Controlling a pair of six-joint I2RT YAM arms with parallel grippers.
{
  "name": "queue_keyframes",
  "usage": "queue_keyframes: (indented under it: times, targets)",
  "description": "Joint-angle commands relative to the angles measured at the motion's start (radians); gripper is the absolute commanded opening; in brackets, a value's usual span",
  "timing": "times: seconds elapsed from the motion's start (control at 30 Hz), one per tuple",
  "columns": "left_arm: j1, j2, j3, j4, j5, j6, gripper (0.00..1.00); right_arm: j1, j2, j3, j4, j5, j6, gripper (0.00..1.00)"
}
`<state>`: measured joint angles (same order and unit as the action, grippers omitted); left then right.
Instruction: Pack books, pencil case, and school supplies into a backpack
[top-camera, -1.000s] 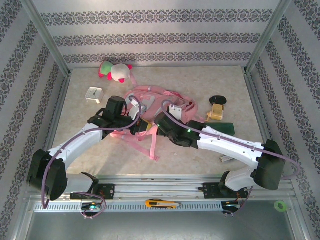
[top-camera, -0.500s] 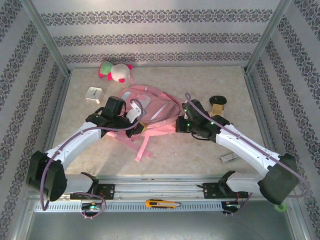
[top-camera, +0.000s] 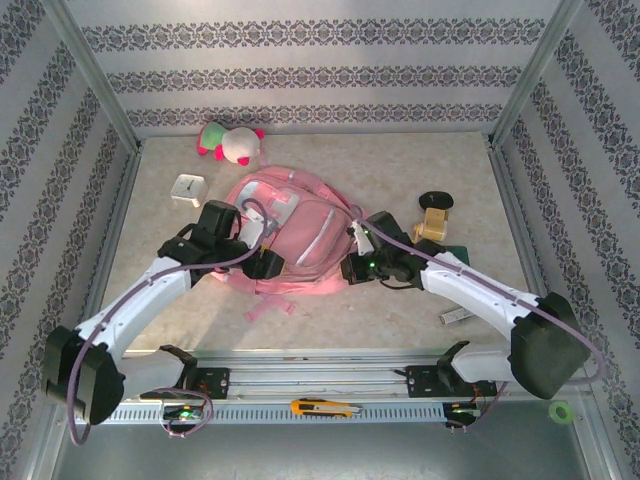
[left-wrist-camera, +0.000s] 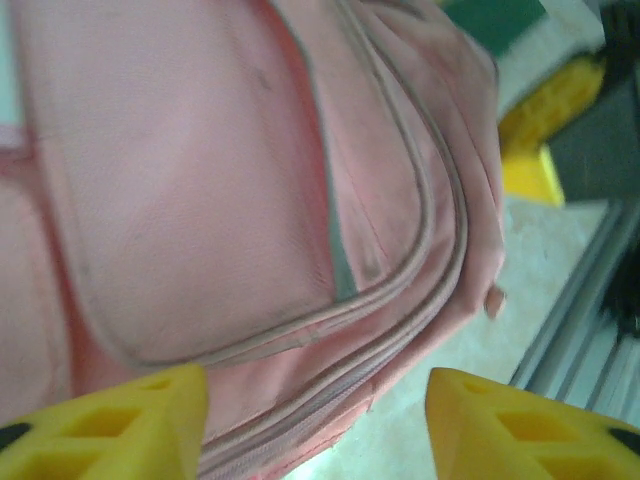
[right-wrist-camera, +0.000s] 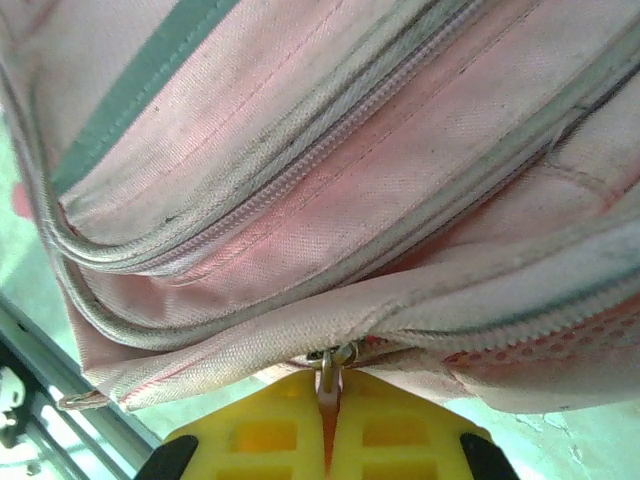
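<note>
Backpack stage, packing not finished.

The large pink fabric backpack (top-camera: 295, 225) lay flat on the pale table (top-camera: 380, 170), between the two arms, front pockets up.

The right gripper (right-wrist-camera: 327, 425) was clenched on the small pink zip pull (right-wrist-camera: 327, 390) at the backpack's edge. I judged this to be the zip-handling step (which way the zip was running could not be told).

The left gripper (left-wrist-camera: 315, 430) was released, with its yellow fingers spread and nothing between them, close over the backpack's left side.

Left to do:
- The flat dark green pencil case (top-camera: 458, 252) lay on the table to the right of the backpack, partly under the right arm.
- The short pale grey-white bar (top-camera: 455, 316) lay nearer the rail.
- The small yellow-and-black piece (top-camera: 432, 225) lay beyond the pencil case.

The backpack's interior was hidden, so its contents were unconfirmed.
</note>
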<state>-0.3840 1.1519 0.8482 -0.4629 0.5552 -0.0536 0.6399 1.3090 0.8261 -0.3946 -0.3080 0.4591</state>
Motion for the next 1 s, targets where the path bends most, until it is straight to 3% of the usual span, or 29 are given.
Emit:
queue_keyframes:
  times: [0.0, 0.13, 0.23, 0.33, 0.57, 0.73, 0.83, 0.97]
  targets:
    - [0.017, -0.053, -0.039, 0.021, -0.206, -0.340, 0.62, 0.020, 0.029, -0.026, 0.060, -0.020, -0.027, 0.00]
    - [0.055, -0.073, -0.080, -0.042, -0.370, -0.580, 0.62, 0.021, 0.078, -0.044, 0.072, -0.067, 0.016, 0.00]
    - [0.105, -0.053, -0.135, -0.011, -0.380, -0.684, 0.62, 0.051, 0.099, -0.064, 0.108, -0.074, 0.021, 0.00]
    - [0.130, -0.006, -0.172, 0.058, -0.364, -0.705, 0.61, 0.096, 0.106, -0.077, 0.137, -0.053, 0.027, 0.00]
    - [0.137, 0.228, -0.111, 0.227, -0.365, -0.576, 0.61, 0.231, 0.156, -0.087, 0.259, -0.052, 0.099, 0.00]
    - [0.142, 0.406, 0.061, 0.274, -0.331, -0.464, 0.65, 0.268, 0.195, -0.084, 0.341, -0.063, 0.138, 0.00]
    - [0.139, 0.397, 0.114, 0.251, -0.302, -0.364, 0.71, 0.267, 0.183, -0.081, 0.371, -0.078, 0.129, 0.00]
    - [0.136, 0.240, 0.029, 0.302, -0.290, -0.191, 0.75, 0.250, 0.175, -0.068, 0.379, -0.128, 0.115, 0.00]
